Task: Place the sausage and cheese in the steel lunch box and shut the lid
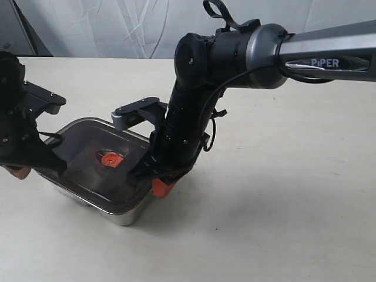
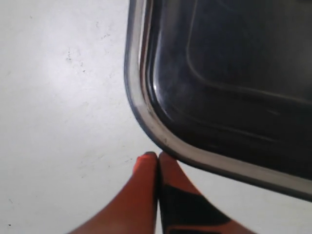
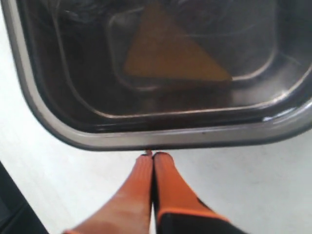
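Note:
The steel lunch box [image 1: 125, 218] sits on the table with the dark translucent lid [image 1: 88, 161] on top of it, its orange valve [image 1: 110, 158] in the centre. Through the lid the yellow cheese [image 3: 168, 51] shows inside. The sausage is hidden. My left gripper [image 2: 157, 155] is shut and empty, its tips against the box's rim [image 2: 146, 117] at a corner. My right gripper [image 3: 153, 155] is also shut and empty, its tips at the rim [image 3: 161, 139] of the box's right end. In the exterior view the right fingertips [image 1: 162, 187] sit by the box's right end.
The pale table [image 1: 282, 205] spreads to the right and front of the box. The right arm [image 1: 194, 111] leans over the box's right end. The left arm [image 1: 17, 129] stands at the box's left end. A white cloth backdrop [image 1: 117, 26] hangs behind.

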Controlling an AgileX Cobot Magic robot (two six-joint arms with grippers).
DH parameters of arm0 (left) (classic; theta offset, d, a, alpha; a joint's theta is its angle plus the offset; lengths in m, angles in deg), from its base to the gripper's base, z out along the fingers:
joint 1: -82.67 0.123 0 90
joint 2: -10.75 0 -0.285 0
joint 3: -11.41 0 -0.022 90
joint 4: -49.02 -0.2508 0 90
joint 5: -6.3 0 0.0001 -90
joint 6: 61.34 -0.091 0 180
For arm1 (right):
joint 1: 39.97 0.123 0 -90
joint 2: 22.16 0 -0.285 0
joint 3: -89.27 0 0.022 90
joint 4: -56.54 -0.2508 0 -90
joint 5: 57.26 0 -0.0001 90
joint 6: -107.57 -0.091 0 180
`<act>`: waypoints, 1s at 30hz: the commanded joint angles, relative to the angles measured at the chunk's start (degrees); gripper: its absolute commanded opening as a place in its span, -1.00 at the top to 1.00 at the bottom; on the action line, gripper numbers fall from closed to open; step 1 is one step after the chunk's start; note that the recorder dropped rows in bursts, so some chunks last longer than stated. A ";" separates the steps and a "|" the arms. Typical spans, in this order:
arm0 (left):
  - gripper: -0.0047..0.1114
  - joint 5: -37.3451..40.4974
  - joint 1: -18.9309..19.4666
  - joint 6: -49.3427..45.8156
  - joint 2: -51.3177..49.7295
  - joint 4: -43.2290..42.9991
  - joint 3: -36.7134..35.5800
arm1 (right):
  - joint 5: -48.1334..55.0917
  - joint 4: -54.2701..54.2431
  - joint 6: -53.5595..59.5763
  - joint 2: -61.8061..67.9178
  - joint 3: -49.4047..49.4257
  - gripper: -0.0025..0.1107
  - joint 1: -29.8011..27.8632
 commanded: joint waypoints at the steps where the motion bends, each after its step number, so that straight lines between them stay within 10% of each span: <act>1: 0.92 0.21 0.06 1.06 4.18 -1.93 1.90 | -0.78 1.10 0.33 -2.53 -0.19 0.96 -1.42; 30: 0.92 -9.45 0.06 2.60 4.49 4.79 3.73 | -8.76 -5.28 0.11 -5.84 -0.19 0.96 -3.55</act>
